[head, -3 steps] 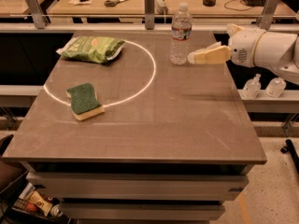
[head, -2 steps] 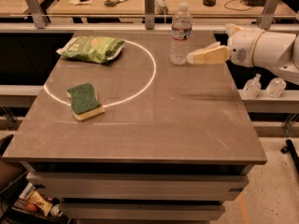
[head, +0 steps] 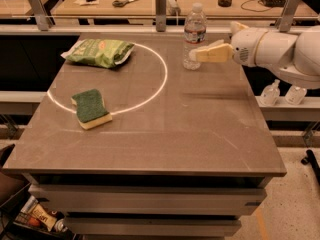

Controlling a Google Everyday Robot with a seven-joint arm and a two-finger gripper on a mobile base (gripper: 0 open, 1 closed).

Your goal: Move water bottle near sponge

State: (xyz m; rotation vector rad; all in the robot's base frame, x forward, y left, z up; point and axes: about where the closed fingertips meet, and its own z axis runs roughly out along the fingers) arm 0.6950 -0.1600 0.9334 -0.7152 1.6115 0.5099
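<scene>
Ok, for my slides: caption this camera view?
Gripper at the upright water bottle, far side of the table; sponge lies apart, near left.

arm: white, rounded glossy shells | hand: pale tan, tapered, upper right of centre

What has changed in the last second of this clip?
The gripper has eased left, up to the lower part of the water bottle; a grasp cannot be confirmed. The water bottle, the sponge and the green snack bag stayed where they were on the table.
</scene>
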